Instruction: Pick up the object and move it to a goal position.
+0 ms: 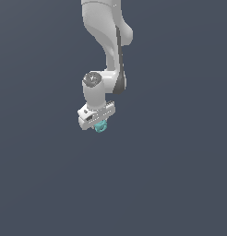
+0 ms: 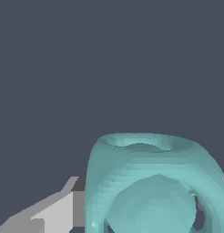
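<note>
No readable text or markings appear anywhere.

The white arm (image 1: 106, 41) comes down from the top of the scene, its wrist bent toward the exterior view's left. At its lower end the gripper (image 1: 99, 123) points downward, and the small teal object (image 1: 101, 126) sits right at its tip, touching the fingers. It looks clamped between them, though the lump is too tiny to be sure. Plain dark grey lies all around.
</note>
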Controlling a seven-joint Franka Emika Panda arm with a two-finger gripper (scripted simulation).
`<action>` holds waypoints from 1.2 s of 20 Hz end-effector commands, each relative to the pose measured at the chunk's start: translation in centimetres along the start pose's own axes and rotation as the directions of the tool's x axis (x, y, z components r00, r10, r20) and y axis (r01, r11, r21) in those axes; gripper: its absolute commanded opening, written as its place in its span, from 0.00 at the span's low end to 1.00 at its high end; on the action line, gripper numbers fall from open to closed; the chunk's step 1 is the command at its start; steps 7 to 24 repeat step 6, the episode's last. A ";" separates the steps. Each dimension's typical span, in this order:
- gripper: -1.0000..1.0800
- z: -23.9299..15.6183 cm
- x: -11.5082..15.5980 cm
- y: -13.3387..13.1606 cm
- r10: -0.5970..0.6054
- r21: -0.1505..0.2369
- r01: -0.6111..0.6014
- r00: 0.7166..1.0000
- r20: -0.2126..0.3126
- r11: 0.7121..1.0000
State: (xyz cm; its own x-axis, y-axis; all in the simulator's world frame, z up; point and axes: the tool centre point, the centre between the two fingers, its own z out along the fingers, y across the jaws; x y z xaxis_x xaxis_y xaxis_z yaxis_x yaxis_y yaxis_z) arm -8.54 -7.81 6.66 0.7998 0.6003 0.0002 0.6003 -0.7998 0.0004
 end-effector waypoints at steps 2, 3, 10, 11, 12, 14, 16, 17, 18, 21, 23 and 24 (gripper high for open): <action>0.00 -0.2 -0.9 1.1 -0.002 0.000 0.002 1.000 0.000 1.000; 0.00 -0.2 -1.0 1.2 -0.002 0.000 0.002 1.000 0.000 1.000; 0.00 -0.3 -1.2 1.5 -0.002 0.001 0.002 1.000 0.000 1.000; 0.00 -0.3 -1.2 1.5 -0.002 0.001 0.002 1.000 0.000 1.000; 0.00 -0.3 -1.2 1.5 -0.002 0.001 0.002 1.000 0.000 1.000; 0.00 -0.3 -1.2 1.5 -0.002 0.001 0.002 1.000 0.000 1.000; 0.00 -0.3 -1.2 1.5 -0.002 0.001 0.002 1.000 0.000 1.000; 0.00 -0.3 -1.2 1.5 -0.002 0.001 0.002 1.000 0.000 1.000; 0.00 -0.3 -1.2 1.5 -0.002 0.001 0.002 1.000 0.000 1.000; 0.00 -0.3 -1.2 1.5 -0.002 0.001 0.002 1.000 0.000 1.000; 0.00 -0.3 -1.2 1.5 -0.002 0.001 0.002 1.000 0.000 1.000; 0.00 -0.3 -1.2 1.5 -0.002 0.001 0.002 1.000 0.000 1.000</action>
